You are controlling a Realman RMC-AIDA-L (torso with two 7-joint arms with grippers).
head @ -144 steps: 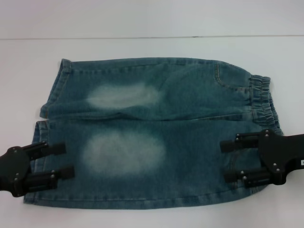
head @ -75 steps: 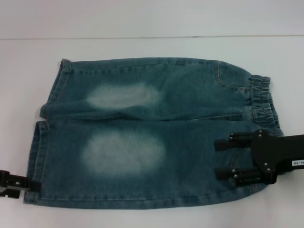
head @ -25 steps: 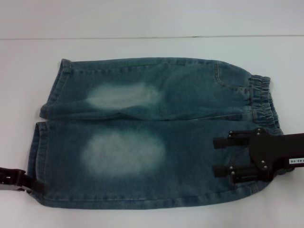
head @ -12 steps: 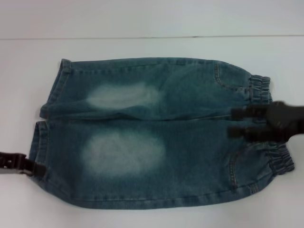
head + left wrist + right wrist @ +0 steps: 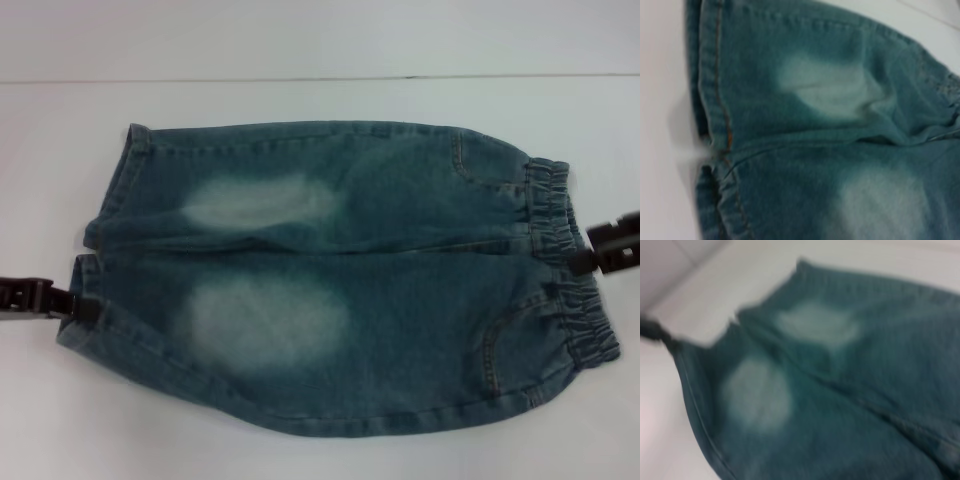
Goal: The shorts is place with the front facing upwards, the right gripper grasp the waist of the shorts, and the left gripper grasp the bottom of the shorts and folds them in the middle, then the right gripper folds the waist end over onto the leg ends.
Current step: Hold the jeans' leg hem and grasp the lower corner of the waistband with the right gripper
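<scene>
In the head view, the shorts (image 5: pixel 330 275) are lying flat on the white bench (image 5: pixel 320 45), near its front edge and spread across most of its width. The waist (image 5: pixel 570 265) is pointing to the right edge of the bench and the leg ends (image 5: pixel 95 245) are pointing to the left edge. The left end effector (image 5: pixel 85 308) is reaching in from the left edge of the bench and is holding the hem of the nearer leg; only its dark tip is showing, but the fingers are clamped on the cloth. The right end effector (image 5: pixel 590 250) is coming in from the right edge, and its fingers are above the elastic band near the middle of the waist. I cannot tell if the two fingers are holding the band.

In the left wrist view, the leg ends (image 5: pixel 715 150) are filling the picture, with the orange stitching (image 5: pixel 725 130) running along the hems and the gap between the two legs showing where the hems are meeting. This arm's own fingers are not showing here.

In the right wrist view, the shorts (image 5: pixel 840 390) are seen from the waist side, blurred. The left end effector (image 5: pixel 655 332) is appearing far off as a dark shape at the hem corner of one leg.
</scene>
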